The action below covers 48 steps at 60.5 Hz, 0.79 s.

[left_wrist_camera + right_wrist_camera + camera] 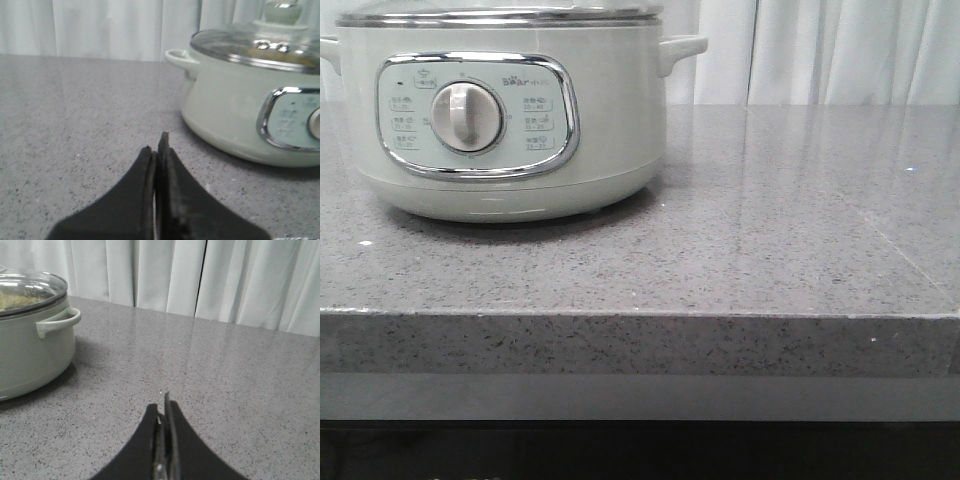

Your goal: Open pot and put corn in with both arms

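Note:
The pale grey-green pot point(510, 130) stands at the back left of the grey counter, its steel-rimmed lid point(500, 15) on top and its round dial point(466, 116) facing me. In the left wrist view the pot point(235, 105) sits off to one side with the glass lid point(255, 47) closed. My left gripper point(157, 150) is shut and empty, well above the counter, clear of the pot. My right gripper point(162, 407) is also shut with nothing in it, well apart from the pot point(30, 345). Something yellowish shows faintly under the glass; the corn cannot be made out.
A speckled grey stone counter point(770, 230) runs wide to the right of the pot, with its front edge point(640, 315) near me. White curtains point(200, 275) hang behind it. Neither arm shows in the front view.

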{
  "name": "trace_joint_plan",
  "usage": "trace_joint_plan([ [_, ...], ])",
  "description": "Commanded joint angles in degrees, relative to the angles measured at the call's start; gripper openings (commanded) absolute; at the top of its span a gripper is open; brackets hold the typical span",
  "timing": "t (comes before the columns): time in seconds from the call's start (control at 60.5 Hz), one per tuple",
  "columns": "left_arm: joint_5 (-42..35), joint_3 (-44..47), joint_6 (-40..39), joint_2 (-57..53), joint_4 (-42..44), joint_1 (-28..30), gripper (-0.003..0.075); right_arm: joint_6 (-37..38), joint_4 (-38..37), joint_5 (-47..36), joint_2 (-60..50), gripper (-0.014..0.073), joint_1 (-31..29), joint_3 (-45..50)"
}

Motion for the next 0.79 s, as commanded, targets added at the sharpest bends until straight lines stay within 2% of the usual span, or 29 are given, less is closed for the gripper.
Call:
trace_joint_plan([
  [0.0, -6.49, 0.95, -0.73, -1.06, -0.18, 1.39, -0.0018, -0.41, 0.13, -4.14, 0.40, -0.0067, 0.16, -1.43],
  [0.198, -13.10, 8.71, -0.73, -1.53, -0.70, 1.65, -0.0018, -0.41, 0.13, -3.99, 0.45, -0.0067, 0.16, -1.43],
  [0.231, -10.73, 8.35, -0.73, -1.53, -0.81, 1.65, -0.0018, -0.41, 0.13, -3.90, 0.45, -0.0067, 0.16, -1.43],
  [0.776, -12.02, 8.46, -0.73, -1.42, -0.81, 1.65, -0.0018, -0.41, 0.13, -3.90, 0.45, -0.0067, 0.16, -1.43],
])
